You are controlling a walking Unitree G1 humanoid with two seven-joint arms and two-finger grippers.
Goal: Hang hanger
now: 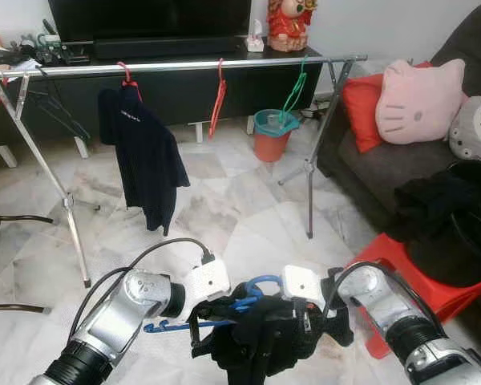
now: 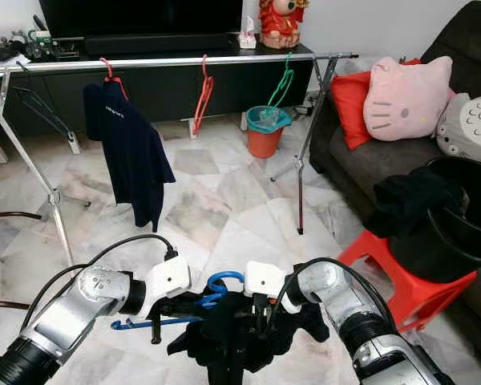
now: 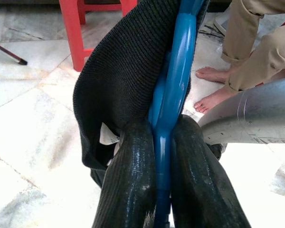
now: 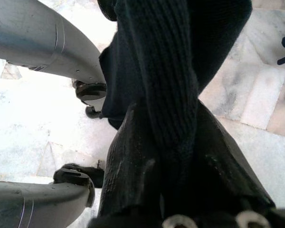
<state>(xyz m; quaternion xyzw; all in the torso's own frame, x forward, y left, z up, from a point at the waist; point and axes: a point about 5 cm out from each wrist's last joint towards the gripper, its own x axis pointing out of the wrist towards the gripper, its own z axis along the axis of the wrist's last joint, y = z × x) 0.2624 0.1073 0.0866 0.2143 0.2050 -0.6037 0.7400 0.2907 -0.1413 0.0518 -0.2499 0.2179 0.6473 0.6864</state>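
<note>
A blue hanger (image 1: 224, 309) is pinched by the left gripper (image 3: 162, 156). Its two black fingers (image 3: 133, 180) are pressed tight on the thin blue bar, one on each side. A dark cloth (image 1: 264, 337) is draped over the hanger and hangs down below both grippers. The hanger's round hook (image 1: 260, 282) sticks up between the two white wrists.

The right gripper (image 4: 173, 156) is placed just beside the left one, and the dark knitted cloth is squeezed between its fingers. Both grippers are held low, close in front of the robot, above the pale marble floor (image 1: 224, 208).

Well ahead of the grippers a long silver rail (image 1: 176, 67) is set across on metal legs. A dark shirt (image 1: 144, 152) is hung on it, ahead of the left gripper. A red hanger (image 1: 217, 100) is seen near the middle of the rail, and a green hanger (image 1: 295, 88) is hung farther to the right. An orange bucket (image 1: 271, 135) is stood on the floor behind the rail.

Off to the right of the right gripper a red stool (image 1: 417, 273) is seen with dark clothes (image 1: 433, 200) above it. Beyond that a sofa (image 1: 377, 172) is seen with a pink cat pillow (image 1: 417, 100). In the left wrist view, a person's bare feet (image 3: 211, 85) are seen on the floor past the hanger.
</note>
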